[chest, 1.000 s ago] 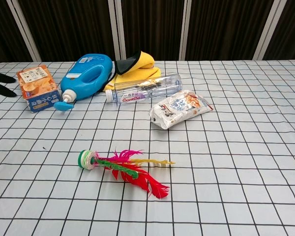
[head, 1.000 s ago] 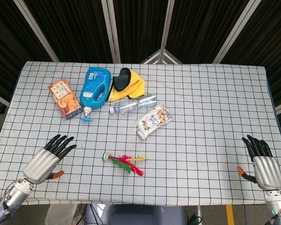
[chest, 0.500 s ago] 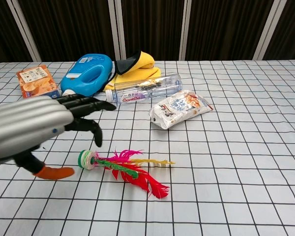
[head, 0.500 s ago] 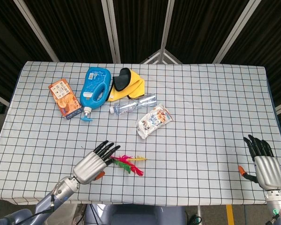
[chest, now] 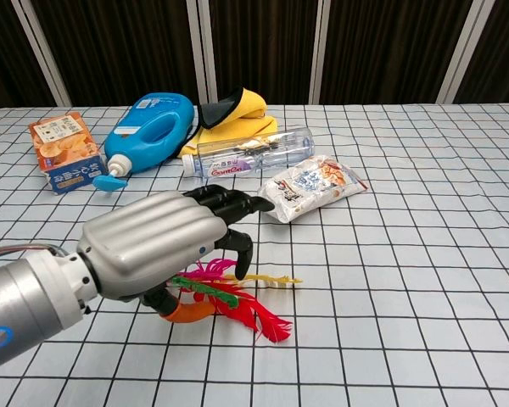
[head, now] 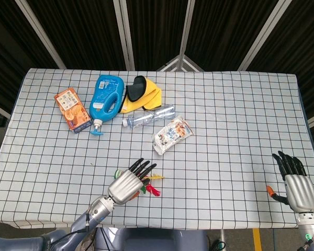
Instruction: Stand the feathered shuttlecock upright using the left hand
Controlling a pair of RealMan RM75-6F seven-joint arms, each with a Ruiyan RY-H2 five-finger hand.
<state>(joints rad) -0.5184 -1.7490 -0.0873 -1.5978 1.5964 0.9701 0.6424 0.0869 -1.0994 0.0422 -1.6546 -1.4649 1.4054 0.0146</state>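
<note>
While its dark fingers (chest: pixel 229 203) stretch forward and apart, holding nothing, the silver left hand (head: pixel 126 182) hovers over the base end of the red, pink and yellow feathered shuttlecock (chest: pixel 237 301), which lies flat beneath it on the checked tablecloth (head: pixel 225 136). Beyond its fingertips lie a white snack packet (head: pixel 171 134) and a clear plastic bottle (head: pixel 148 116). Well off to the side, the right hand (head: pixel 295 183) rests with fingers spread and empty.

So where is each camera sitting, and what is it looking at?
Head view: high up, looking down on the checked table; shows the left robot hand over the shuttlecock and the right robot hand.
Chest view: low, looking across the table; shows only the left robot hand.
Shared: left robot hand, shuttlecock, blue bottle.
</note>
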